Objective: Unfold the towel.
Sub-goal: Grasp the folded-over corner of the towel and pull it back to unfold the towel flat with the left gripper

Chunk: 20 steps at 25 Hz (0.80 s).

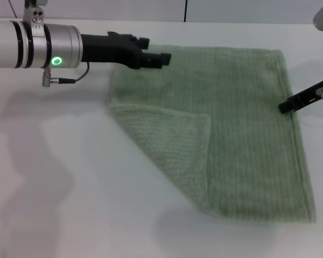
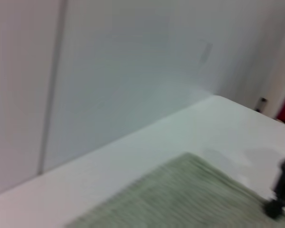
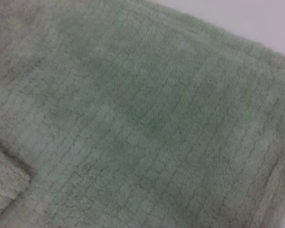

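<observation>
The towel (image 1: 242, 123) lies flat on the white table, pale sage green and ribbed. Its near-left corner is folded over onto the cloth as a triangular flap (image 1: 169, 142), paler side up. My left gripper (image 1: 157, 51) hovers over the towel's far-left corner, open and holding nothing. The right gripper (image 1: 286, 106) sits at the towel's right edge, about halfway along; it also shows small in the left wrist view (image 2: 281, 192). The right wrist view is filled with the towel (image 3: 147, 118), with the flap's edge (image 3: 7, 178) at one corner.
The white table (image 1: 70, 188) stretches bare to the left of and in front of the towel. A white wall (image 2: 109, 71) stands behind the table's far edge.
</observation>
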Available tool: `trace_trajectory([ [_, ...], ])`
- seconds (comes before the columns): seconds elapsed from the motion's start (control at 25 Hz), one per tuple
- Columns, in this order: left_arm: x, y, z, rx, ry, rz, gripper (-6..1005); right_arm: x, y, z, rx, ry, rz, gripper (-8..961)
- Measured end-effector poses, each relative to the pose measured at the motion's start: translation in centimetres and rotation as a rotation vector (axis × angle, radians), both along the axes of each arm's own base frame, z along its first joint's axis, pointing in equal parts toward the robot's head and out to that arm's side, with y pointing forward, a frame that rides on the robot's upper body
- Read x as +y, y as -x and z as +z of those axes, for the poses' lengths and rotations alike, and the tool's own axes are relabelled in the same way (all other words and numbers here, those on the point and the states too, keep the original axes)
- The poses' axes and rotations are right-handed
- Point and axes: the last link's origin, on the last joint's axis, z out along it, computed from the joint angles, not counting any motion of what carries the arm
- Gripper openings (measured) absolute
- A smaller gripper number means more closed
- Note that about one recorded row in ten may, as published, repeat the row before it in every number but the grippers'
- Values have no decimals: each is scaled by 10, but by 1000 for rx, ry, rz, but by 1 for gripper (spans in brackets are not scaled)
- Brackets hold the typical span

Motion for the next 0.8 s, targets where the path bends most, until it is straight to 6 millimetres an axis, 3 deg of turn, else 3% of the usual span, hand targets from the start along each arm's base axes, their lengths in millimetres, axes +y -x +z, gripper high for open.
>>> trace_trajectory([
  [0.8, -14, -10, -11, 68, 141, -67, 814, 2, 1, 3, -3, -2, 3, -1],
])
